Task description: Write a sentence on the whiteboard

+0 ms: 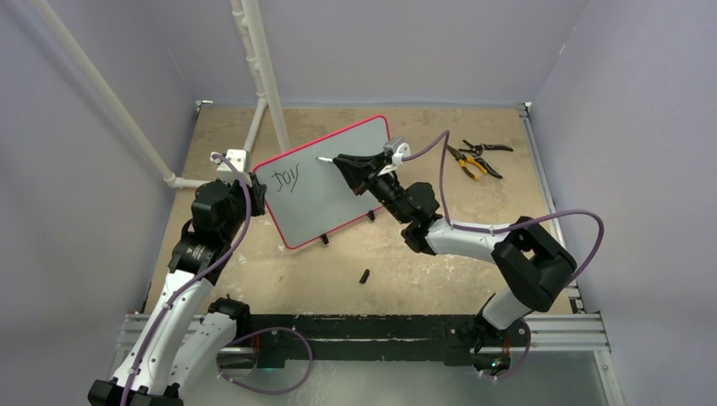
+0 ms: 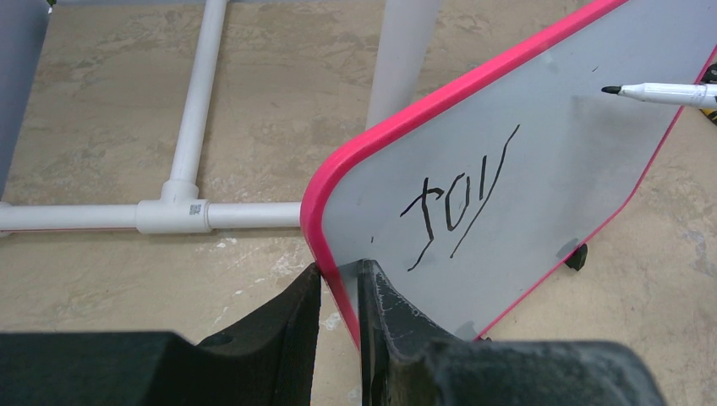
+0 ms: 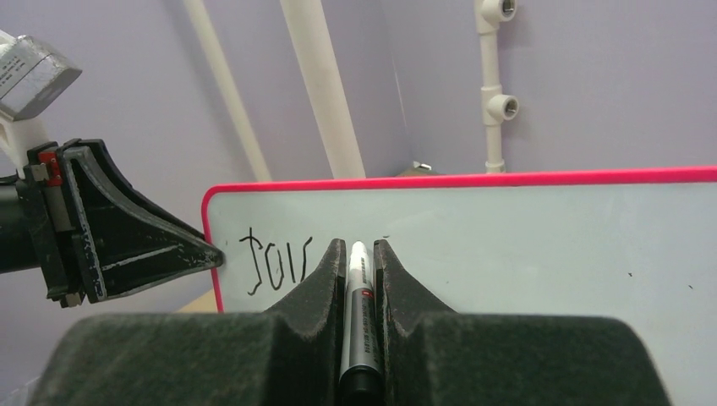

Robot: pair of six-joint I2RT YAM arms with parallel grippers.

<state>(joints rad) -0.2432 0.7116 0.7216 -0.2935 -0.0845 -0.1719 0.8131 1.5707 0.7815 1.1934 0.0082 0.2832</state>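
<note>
- The whiteboard [image 1: 325,182], a rectangular pale grey-white panel with rounded corners and a thin red-pink rim, stands tilted on small black feet [image 1: 325,238] near the middle of the tan, scuffed table [image 1: 423,271]. In the top view its left end lies closer to the arms than its right end.
- The left gripper [image 2: 340,271] is pressed together on the board's left edge, with one black finger on the written face and the other behind the pink rim.
- The right gripper [image 3: 359,271] pinches a white-barrelled marker with a black tip [image 3: 358,288] between its two black fingers, the barrel lying lengthwise in the gap and pointing at the board.
- The sentence [image 2: 461,199] so far is a single word in thin black uneven letters reading roughly "Joy". It sits on the left part of the face, close to the left gripper.
- In the left wrist view the marker's tip hangs over the upper middle of the board, to the right of the word. Whether it touches the surface cannot be told.
- White plastic pipes [image 1: 262,76] joined by tee fittings rise from the table behind the board.
- Pliers with yellow and black handles [image 1: 473,159] lie on the table beyond the board's right end, well apart from it.
- A small black piece [image 1: 364,276] lies on the table in front of the board, between the two arms.
</note>
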